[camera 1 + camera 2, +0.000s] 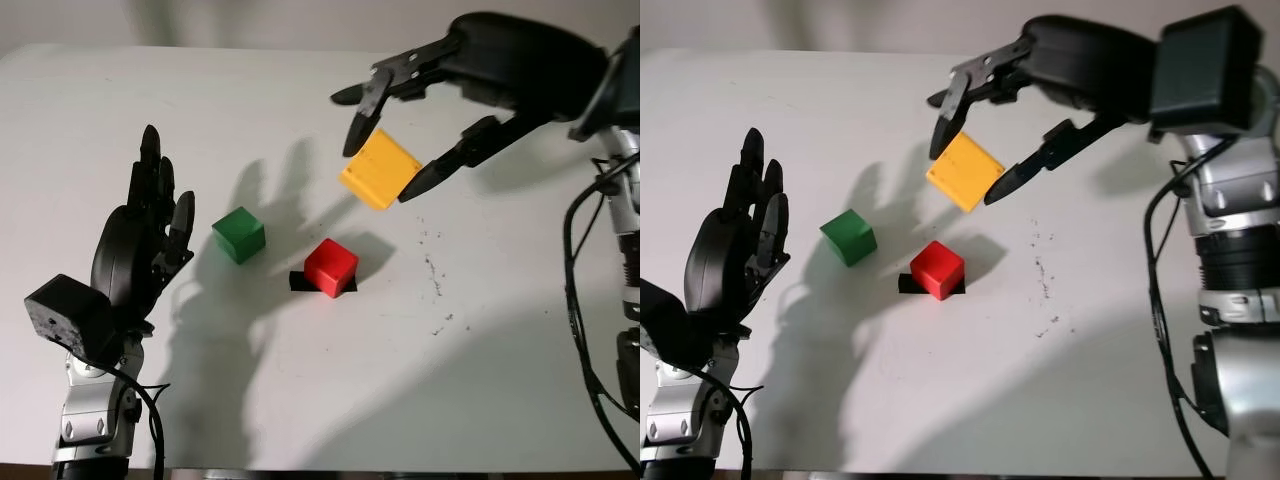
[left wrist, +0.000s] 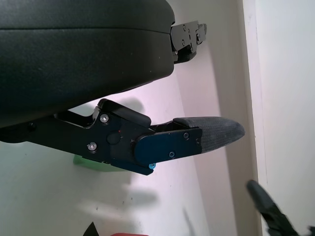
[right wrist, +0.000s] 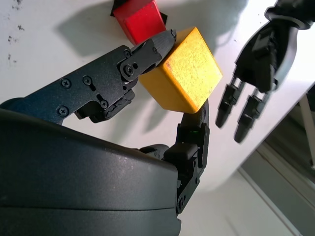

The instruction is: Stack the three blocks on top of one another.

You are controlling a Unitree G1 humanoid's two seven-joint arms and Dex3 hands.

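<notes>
White table (image 1: 520,400): three blocks; right robot hand (image 1: 390,150) pinching yellow block (image 1: 380,168), left robot hand (image 1: 150,225) open

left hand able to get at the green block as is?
Probably yes. The open left hand stands just beside the green block with bare table between them; the red block sits on its far side.

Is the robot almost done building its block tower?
Not yet. Nothing is stacked: the green block and the red block sit apart on the table. The right hand holds the yellow block tilted in the air, beyond the red one. The left hand is open beside the green block. All the stacking is left.
</notes>
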